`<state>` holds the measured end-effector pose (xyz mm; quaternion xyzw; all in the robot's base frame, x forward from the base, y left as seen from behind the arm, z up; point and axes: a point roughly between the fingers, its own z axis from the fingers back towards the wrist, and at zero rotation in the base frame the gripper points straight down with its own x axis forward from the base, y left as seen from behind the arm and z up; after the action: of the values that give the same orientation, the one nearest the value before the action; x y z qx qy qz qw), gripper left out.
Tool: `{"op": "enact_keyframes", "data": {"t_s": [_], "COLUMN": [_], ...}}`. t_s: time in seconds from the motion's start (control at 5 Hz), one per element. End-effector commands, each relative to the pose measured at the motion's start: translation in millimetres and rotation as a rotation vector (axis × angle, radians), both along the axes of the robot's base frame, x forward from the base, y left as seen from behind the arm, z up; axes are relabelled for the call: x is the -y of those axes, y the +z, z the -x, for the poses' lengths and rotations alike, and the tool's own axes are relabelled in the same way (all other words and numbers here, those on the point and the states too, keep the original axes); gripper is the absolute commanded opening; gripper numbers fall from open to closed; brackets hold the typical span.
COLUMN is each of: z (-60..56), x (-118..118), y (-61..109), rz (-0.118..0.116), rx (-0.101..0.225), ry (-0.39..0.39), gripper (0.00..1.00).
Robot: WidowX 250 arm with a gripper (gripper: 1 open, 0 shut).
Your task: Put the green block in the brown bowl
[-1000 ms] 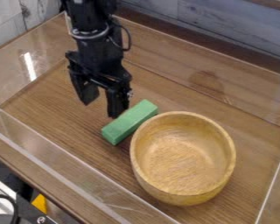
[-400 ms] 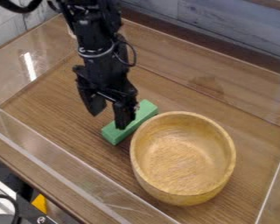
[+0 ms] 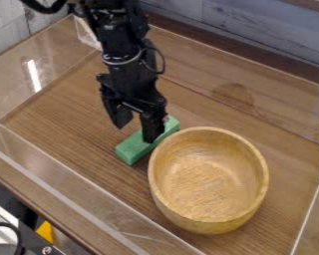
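A wooden worktop (image 3: 69, 125) sits inside clear walls. The green block (image 3: 140, 145) lies flat on it, just beside the left rim of the brown bowl (image 3: 209, 178). The gripper (image 3: 135, 124) points down over the block, its jaws wide apart and holding nothing.

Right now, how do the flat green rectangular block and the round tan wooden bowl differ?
The green block is a flat matte bar; the wooden bowl is round, hollow and grained. The block is far smaller than the bowl. The open gripper partly covers the block; the bowl stands uncovered and empty. Both rest on the wooden table.
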<state>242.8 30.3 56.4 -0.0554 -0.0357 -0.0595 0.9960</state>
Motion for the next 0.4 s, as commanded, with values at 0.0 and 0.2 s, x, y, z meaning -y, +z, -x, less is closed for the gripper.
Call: {"op": "enact_keyframes", "data": {"t_s": [0.0, 0.2], "z": [-6.5, -4.6], "x": [1.0, 1.9], "y": [19.5, 28.6], "rz": [-0.006, -0.006], "rx": [0.050, 0.062], "ry": [0.011, 0.022], "gripper": [1.00, 1.00]}}
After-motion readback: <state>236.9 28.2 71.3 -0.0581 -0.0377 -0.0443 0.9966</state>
